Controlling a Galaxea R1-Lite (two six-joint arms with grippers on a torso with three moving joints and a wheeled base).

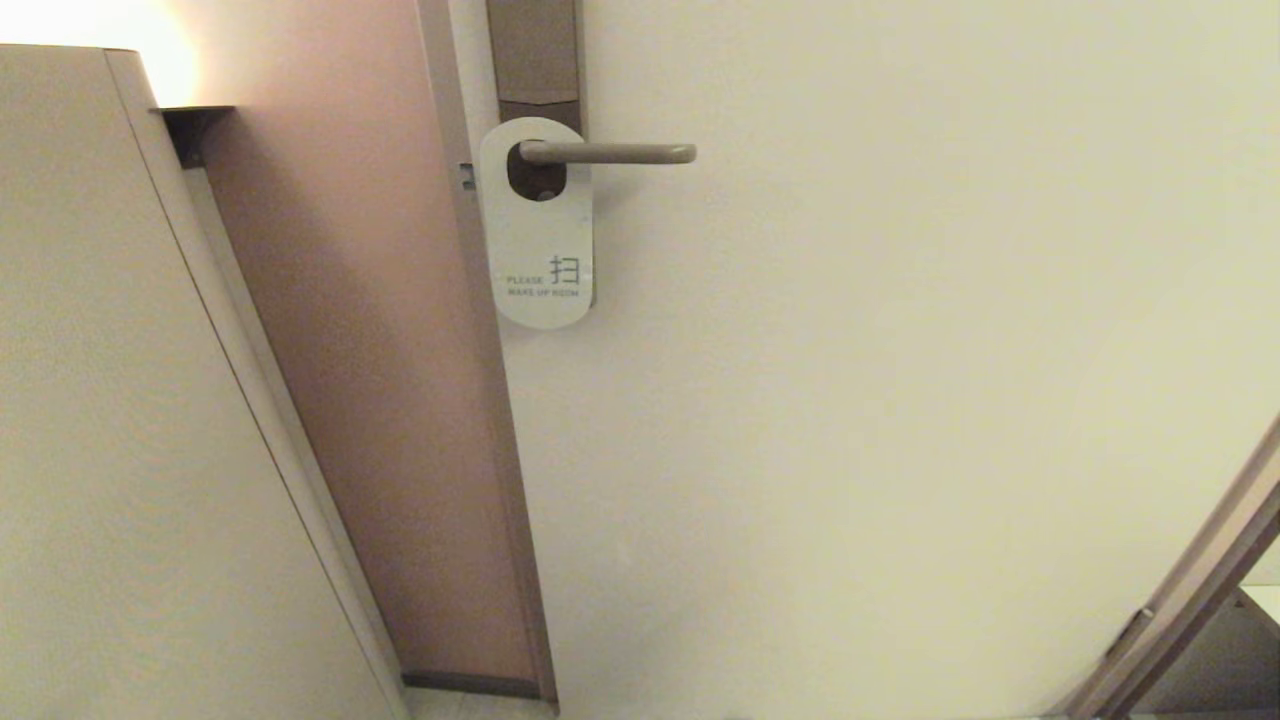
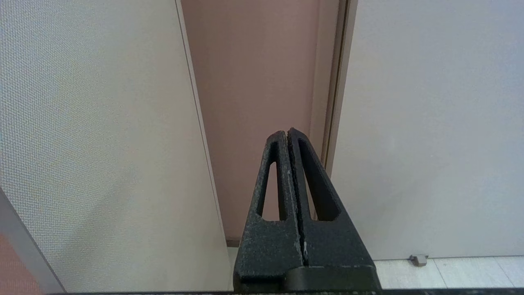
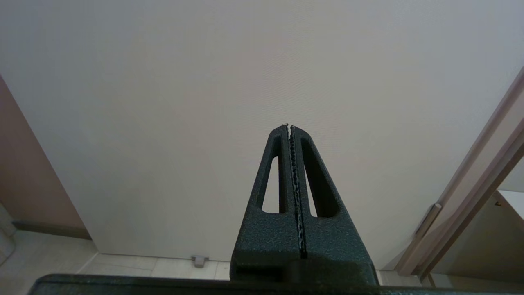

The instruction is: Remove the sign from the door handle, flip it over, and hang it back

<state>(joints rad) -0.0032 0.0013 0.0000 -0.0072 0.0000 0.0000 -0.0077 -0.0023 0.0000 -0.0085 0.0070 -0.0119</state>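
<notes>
Cream door (image 1: 900,400) fills the head view; at 11 o'clock the sign (image 1: 538,250) hangs white-side-out on the door handle (image 1: 610,153). Left gripper (image 2: 287,133) and right gripper (image 3: 289,127) both pressed together, empty.

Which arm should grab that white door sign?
Probably the left: the white oval-holed card sign hangs left of centre on the beige lever handle. Both claws, left and right, are shut, low.
</notes>
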